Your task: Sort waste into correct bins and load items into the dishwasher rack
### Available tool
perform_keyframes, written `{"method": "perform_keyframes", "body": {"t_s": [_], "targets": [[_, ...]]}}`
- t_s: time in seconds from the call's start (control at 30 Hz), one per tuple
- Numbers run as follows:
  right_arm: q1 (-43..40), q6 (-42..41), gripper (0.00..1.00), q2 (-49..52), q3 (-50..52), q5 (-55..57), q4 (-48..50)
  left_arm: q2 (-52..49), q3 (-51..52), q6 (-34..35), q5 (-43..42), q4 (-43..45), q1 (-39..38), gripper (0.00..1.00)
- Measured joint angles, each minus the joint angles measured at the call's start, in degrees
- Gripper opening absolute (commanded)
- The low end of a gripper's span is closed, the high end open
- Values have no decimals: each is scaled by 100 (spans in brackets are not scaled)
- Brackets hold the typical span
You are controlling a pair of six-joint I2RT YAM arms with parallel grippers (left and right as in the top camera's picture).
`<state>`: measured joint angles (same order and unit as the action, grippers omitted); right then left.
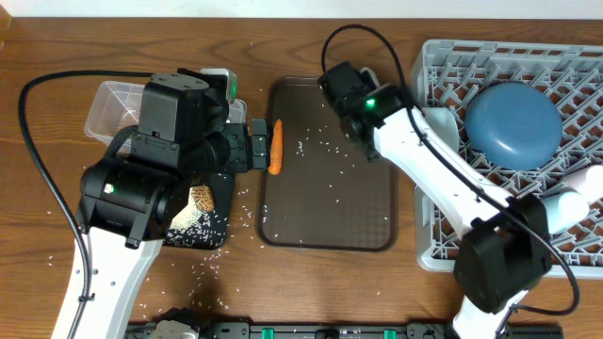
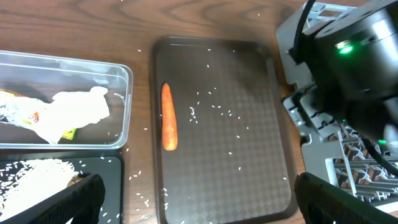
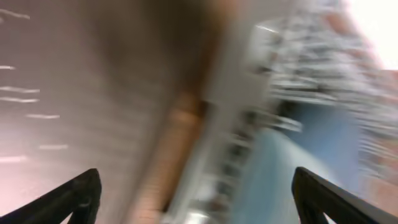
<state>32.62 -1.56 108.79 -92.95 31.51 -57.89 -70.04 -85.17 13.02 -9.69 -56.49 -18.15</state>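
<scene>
A brown serving tray [image 1: 349, 221] lies flat on the wooden tabletop [image 1: 57, 47], near the middle, its long sides running front to back. It is rectangular with rounded corners, a low raised rim and a finely patterned floor. A black rail [image 1: 283, 331] lines the tabletop's front edge

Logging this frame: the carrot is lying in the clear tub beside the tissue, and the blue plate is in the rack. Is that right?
Not quite. The carrot lies on the brown serving tray, near its left edge, not in the clear tub, as the left wrist view shows. The tissue is in that tub, and the blue plate is in the rack.
</scene>
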Motion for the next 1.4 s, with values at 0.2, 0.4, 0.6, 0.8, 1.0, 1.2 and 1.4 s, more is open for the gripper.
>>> {"method": "perform_keyframes", "body": {"t_s": [0.2,0.4,0.6,0.8,1.0,1.2,1.4], "targets": [[2,-444,69,-22,0,-2144,619,0,0,0,0,28,0,98],[136,-1346,61,85,0,-3355,1432,0,0,0,0,-22,0,98],[417,-2144,76,634,0,-3735,1801,0,0,-35,0,-79,0,98],[229,-2448,71,734,-2,-3613,1827,-42,0,-387,251,-732,4,98],[-494,-2192,72,166,-96,-3554,1390,-476,0,-457,439,-791,-15,99],[-1526,-2052,89,-1580,-304,-3493,986,-1495,0,-603,505,-509,-374,92],[-2299,-1987,93,-3259,-444,-3449,529,-2658,0,-719,492,-66,-575,76]]}}
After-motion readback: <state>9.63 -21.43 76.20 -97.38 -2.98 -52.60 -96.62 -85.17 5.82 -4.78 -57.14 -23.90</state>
